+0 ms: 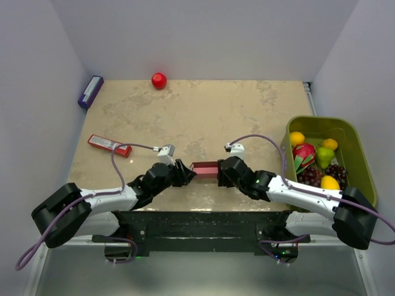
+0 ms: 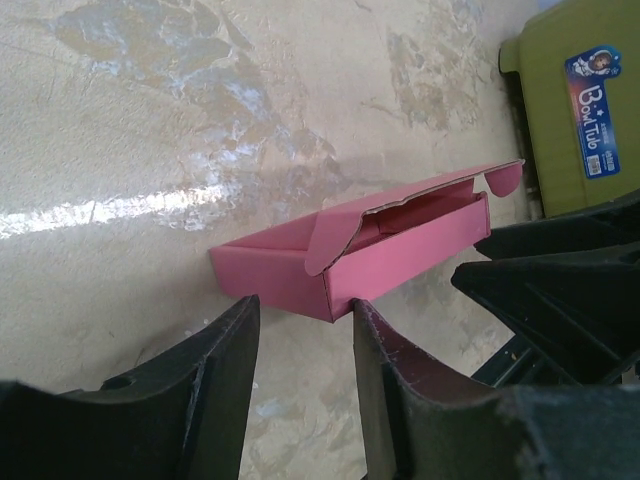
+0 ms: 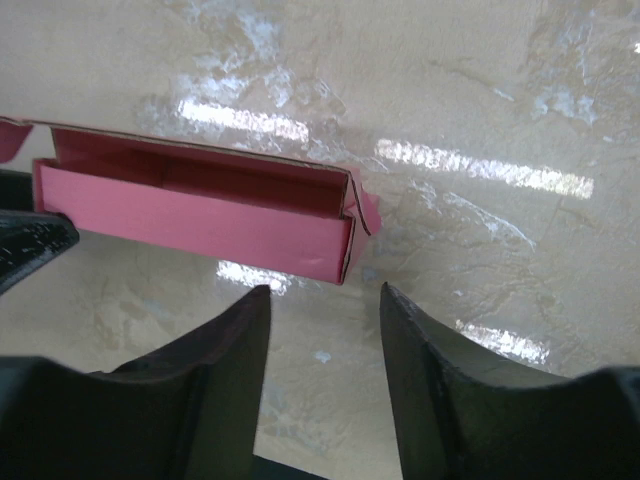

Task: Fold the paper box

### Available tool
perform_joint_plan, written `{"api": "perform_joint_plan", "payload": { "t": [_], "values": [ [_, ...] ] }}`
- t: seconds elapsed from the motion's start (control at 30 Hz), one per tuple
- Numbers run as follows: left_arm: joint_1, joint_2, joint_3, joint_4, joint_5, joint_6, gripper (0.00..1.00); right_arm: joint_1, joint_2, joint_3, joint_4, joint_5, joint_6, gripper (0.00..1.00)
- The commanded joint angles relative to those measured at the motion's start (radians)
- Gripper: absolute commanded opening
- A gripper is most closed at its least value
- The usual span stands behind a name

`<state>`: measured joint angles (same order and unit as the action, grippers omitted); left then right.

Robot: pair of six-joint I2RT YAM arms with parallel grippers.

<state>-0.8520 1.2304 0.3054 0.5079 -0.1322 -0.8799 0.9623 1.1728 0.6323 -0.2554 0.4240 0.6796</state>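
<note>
Left gripper [image 2: 305,330]: jaws parted, nothing between them. Fingers [image 2: 225,370] are black, matte, curved on the inner face. Their tips sit just short of the near end of the paper box [image 2: 400,255].

Right gripper [image 3: 322,300]: jaws likewise apart and empty, with the same black curved fingers [image 3: 425,350]. One corner of the box [image 3: 200,215] lies just beyond the tips. Cannot tell from either wrist view whether any tip touches the card.

Top view: left gripper [image 1: 184,173] and right gripper [image 1: 221,171] face each other across the box [image 1: 205,169]. The box lies between them at the near middle of the table [image 1: 203,117], long axis running left to right.

Box: thin pink card with a matte surface. The cut edges show a darker, brownish core. It is formed into a long, shallow rectangular tray with walls upright and corners creased square. The lid flap along one long side stands half raised and is not tucked in. A small rounded tab ear sticks out at each end of the lid. The inside is visible and holds nothing.

Table top: beige, stone-patterned, glossy, with streaks of reflected light.

Further out:
- A narrow red packet [image 1: 109,145] lies to the left.
- A dark purple-blue box [image 1: 91,91] sits at the far left corner.
- A red ball [image 1: 159,80] is at the far edge.
- An olive-green plastic tub [image 1: 355,154] on the right holds assorted fruit. It carries a blue sticker [image 2: 592,85] on its side.
</note>
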Motion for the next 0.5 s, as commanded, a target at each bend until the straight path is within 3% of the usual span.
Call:
{"api": "perform_joint_plan", "payload": {
  "t": [0.0,0.2,0.47],
  "values": [
    [-0.002,-0.026,-0.009,-0.078,0.019,0.025,0.47,0.006,-0.047,-0.008,-0.034,-0.045,0.012,0.58],
    [-0.001,-0.114,0.061,-0.178,-0.006,0.087,0.57,0.001,-0.104,0.038,-0.076,-0.031,-0.009,0.66],
    [0.001,-0.144,0.164,-0.331,-0.037,0.242,0.68,-0.08,-0.113,0.102,-0.113,-0.102,-0.104,0.62]
  ]
}}
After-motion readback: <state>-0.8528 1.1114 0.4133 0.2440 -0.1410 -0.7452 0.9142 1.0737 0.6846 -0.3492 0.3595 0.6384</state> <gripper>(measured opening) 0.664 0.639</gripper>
